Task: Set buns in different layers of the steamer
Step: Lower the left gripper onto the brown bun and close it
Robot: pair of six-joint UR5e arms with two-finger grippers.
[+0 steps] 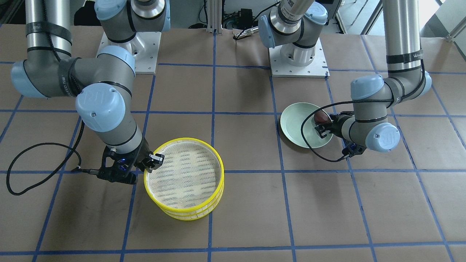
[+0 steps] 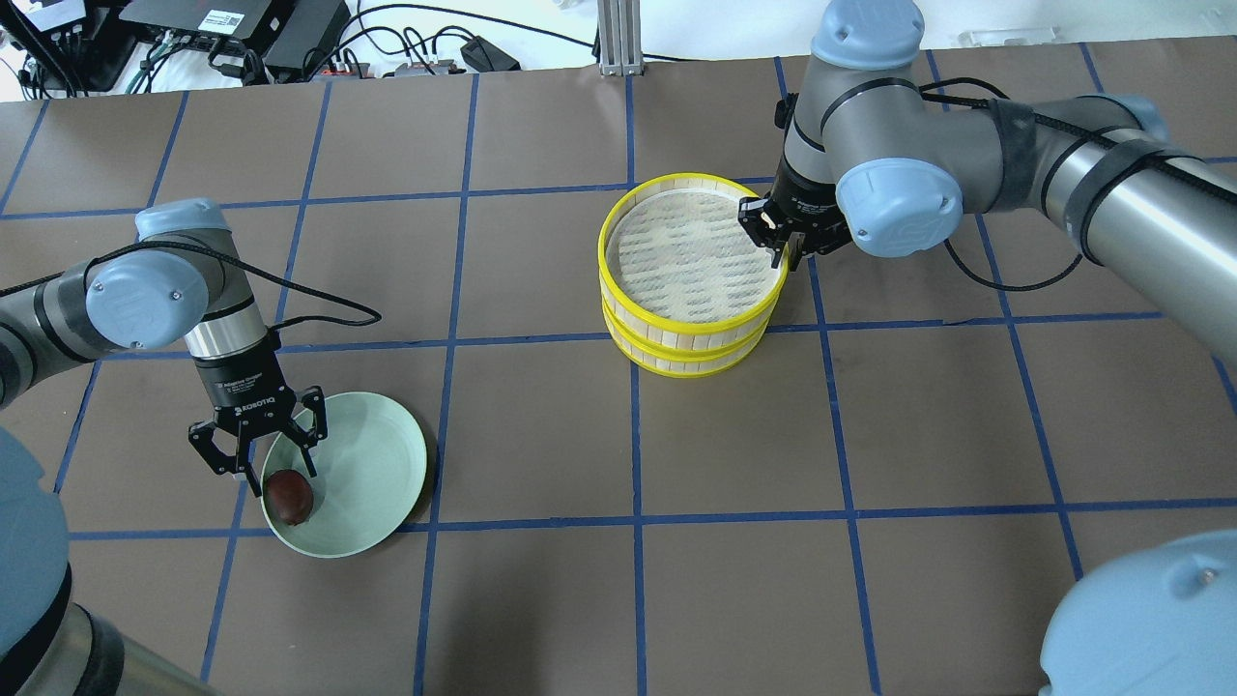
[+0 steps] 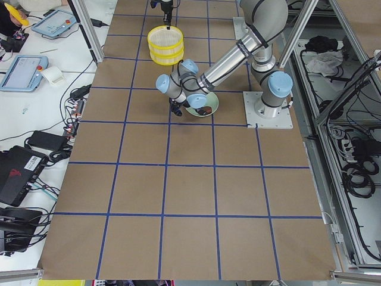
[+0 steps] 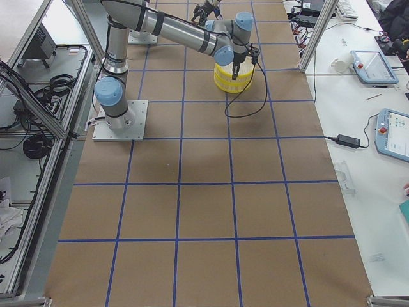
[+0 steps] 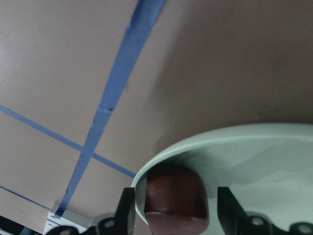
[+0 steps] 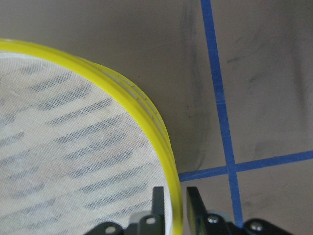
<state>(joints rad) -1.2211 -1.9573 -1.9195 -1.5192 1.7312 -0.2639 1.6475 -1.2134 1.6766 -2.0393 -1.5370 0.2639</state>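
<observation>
Two yellow-rimmed steamer trays stand stacked; the top tray [image 2: 691, 184] sits on the lower tray [image 2: 676, 360], and its mesh floor is bare. My right gripper [image 2: 778, 246] is opening around the top tray's rim [image 6: 168, 161], one finger inside and one outside. The dark reddish-brown bun [image 2: 289, 496] lies in the pale green plate [image 2: 387, 464] near its edge. My left gripper [image 2: 275, 469] is open and straddles the bun [image 5: 176, 198], with its fingers [image 5: 126, 210] on either side. The cream-white bun is not in view.
The table is brown paper with a blue tape grid [image 2: 633, 435]. Arm bases [image 1: 298, 58] stand at the robot's side. Black cables [image 1: 22, 171] trail from both wrists onto the table. Operators' tablets [image 4: 393, 131] lie on side benches.
</observation>
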